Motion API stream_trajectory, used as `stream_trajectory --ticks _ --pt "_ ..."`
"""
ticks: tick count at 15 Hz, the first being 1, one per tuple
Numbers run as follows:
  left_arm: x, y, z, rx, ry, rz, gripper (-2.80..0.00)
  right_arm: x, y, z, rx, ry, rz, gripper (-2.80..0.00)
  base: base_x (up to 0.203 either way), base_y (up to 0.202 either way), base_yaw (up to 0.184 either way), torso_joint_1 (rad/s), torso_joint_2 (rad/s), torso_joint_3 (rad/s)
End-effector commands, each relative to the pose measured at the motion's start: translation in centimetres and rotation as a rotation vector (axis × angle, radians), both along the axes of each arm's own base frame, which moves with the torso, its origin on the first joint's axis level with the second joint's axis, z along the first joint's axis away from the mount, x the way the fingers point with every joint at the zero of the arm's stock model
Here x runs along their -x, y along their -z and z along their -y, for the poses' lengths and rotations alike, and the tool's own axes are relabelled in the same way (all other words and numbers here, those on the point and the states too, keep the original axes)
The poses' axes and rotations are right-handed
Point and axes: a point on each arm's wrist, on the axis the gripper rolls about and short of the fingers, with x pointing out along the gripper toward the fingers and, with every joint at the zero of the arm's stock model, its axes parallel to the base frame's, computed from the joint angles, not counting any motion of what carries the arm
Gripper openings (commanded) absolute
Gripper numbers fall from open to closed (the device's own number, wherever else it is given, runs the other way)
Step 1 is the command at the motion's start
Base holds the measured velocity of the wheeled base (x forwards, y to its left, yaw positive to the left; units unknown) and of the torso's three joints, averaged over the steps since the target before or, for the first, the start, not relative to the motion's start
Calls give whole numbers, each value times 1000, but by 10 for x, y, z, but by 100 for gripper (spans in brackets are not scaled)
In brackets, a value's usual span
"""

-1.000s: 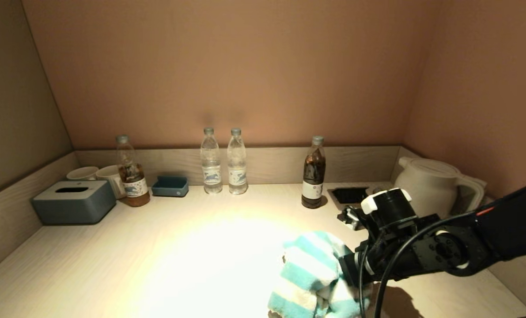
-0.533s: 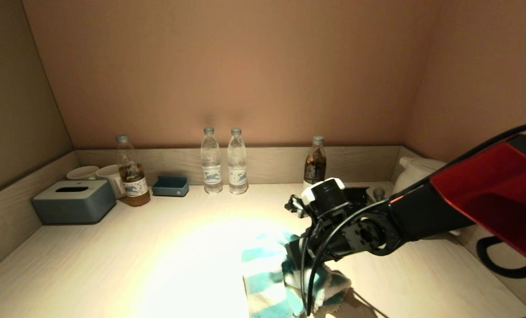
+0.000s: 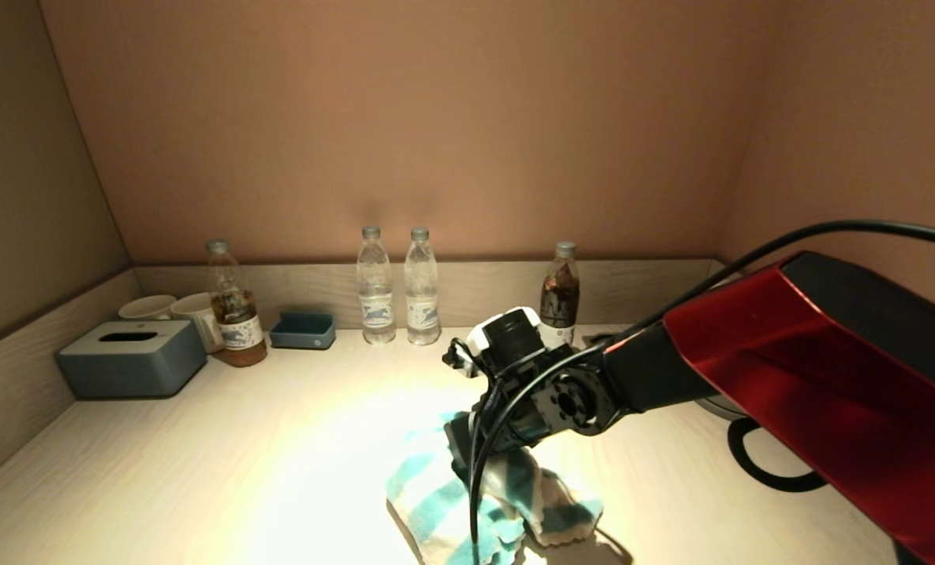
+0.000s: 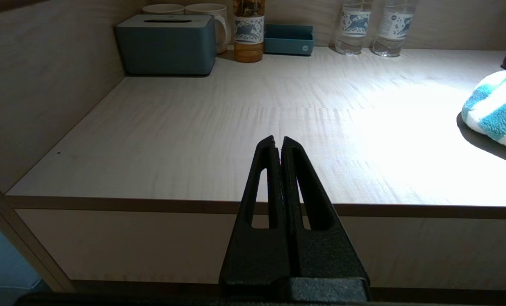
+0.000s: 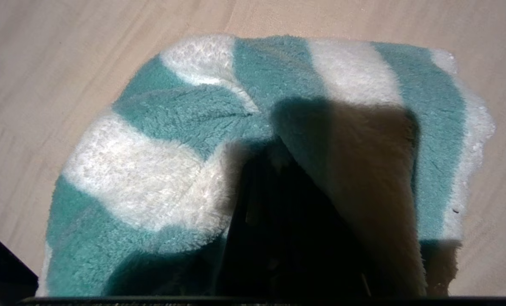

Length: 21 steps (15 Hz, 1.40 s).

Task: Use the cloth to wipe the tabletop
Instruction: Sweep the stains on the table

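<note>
One right end effector (image 3: pixel 467 463) apparently grasps the cloth (image 3: pixel 436 502) on the tabletop (image 3: pixel 200 471); left end effector (image 4: pixel 278 146) clenched

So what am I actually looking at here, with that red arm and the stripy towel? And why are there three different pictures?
It is a two-armed robot wiping a wooden tabletop. The wide picture comes from a camera on its head; the other two come from cameras on each wrist, looking along the fingers.

The red and black arm is its right one. Its right gripper presses down into a teal-and-white striped cloth lying on the table; the right wrist view shows that cloth close up, bunched around the dark fingers.

The left gripper waits in front of the table's near edge, fingers together, holding nothing.

Along the back stand four bottles, two clear and two with brown liquid, a grey tissue box, two cups and a small blue tray.
</note>
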Motion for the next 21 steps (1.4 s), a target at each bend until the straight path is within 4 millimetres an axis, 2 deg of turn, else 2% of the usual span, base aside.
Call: stream_trajectory --ticks 1,2,6,8,11,13,17,21 --pt "0 0 0 1 -1 0 -280 -9 10 -17 4 -18 -11 -280 0 0 0 0 0 0" --pt "0 0 0 1 -1 0 -280 -8 11 -18 5 -17 -15 -280 0 0 0 0 0 0" --pt "0 0 0 1 -1 0 -280 -23 0 -44 -39 -7 30 -280 0 0 0 0 0 0" --pt "0 0 0 1 -1 0 -280 -27 -6 -47 -49 18 42 -280 0 0 0 0 0 0" --pt "0 0 0 1 -1 0 -280 -40 -50 -56 -136 66 140 -280 0 0 0 0 0 0" --pt "0 0 0 1 -1 0 -280 -45 -68 -58 -150 121 203 -280 0 0 0 0 0 0" --pt "0 0 0 1 -1 0 -280 -45 -79 -61 -168 144 262 -280 0 0 0 0 0 0" --pt "0 0 0 1 -1 0 -280 -40 -72 -69 -158 125 244 -280 0 0 0 0 0 0"
